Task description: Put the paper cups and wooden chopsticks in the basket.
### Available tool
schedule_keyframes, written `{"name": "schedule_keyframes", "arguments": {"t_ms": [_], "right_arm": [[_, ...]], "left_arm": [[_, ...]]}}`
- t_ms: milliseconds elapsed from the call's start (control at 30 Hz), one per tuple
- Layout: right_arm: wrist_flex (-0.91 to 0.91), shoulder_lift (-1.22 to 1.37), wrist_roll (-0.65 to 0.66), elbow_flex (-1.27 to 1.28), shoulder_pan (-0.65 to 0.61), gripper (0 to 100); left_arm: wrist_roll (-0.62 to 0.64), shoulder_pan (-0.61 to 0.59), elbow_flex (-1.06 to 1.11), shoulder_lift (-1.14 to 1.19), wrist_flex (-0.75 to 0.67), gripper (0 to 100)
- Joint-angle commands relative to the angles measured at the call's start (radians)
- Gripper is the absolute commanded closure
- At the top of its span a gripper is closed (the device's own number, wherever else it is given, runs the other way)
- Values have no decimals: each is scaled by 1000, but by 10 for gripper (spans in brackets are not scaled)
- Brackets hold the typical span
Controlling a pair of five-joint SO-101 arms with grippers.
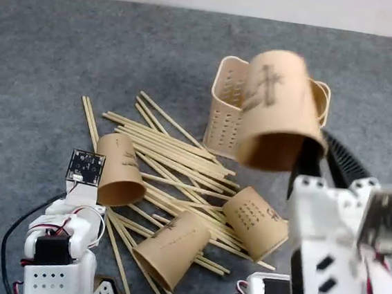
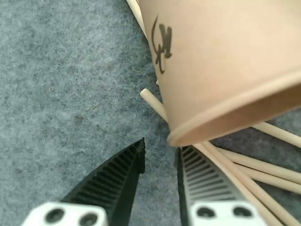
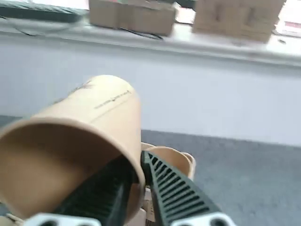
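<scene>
My right gripper (image 1: 309, 152) is raised, shut on the wall of a brown paper cup (image 1: 276, 109) that hangs tilted over the cream perforated basket (image 1: 226, 112). In the right wrist view one finger (image 3: 106, 186) is inside the held cup (image 3: 70, 141) and the other outside. Three more cups lie on their sides: one (image 1: 119, 169) by the left arm, one (image 1: 172, 245) in front, one (image 1: 255, 221) to the right. Wooden chopsticks (image 1: 174, 155) lie scattered under and between them. My left gripper (image 2: 161, 153) is low and open, its fingertips just short of a cup's rim (image 2: 225, 113).
Grey carpet (image 1: 43, 70) covers the table, with free room at the left and back. The left arm's base (image 1: 60, 259) and the right arm's white body (image 1: 332, 250) stand at the front edge. A white wall and boxes (image 3: 131, 14) lie beyond the table.
</scene>
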Motion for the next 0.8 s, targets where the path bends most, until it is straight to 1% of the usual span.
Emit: {"name": "schedule_keyframes", "arguments": {"t_ms": [0,133,467,633,767], "right_arm": [[-1,131,-35,-64,67,993],[-1,251,-78,-102,150,993],[24,486,-80,-140,154,993],[70,509,-140,-143,157,992],[99,510,-157,-143,157,991]], "left_arm": [[8,-5,21,-1,0,880],[8,-5,21,-1,0,880],[8,-5,21,-1,0,880],[8,-5,21,-1,0,880],[8,-5,21,-1,0,880]]}}
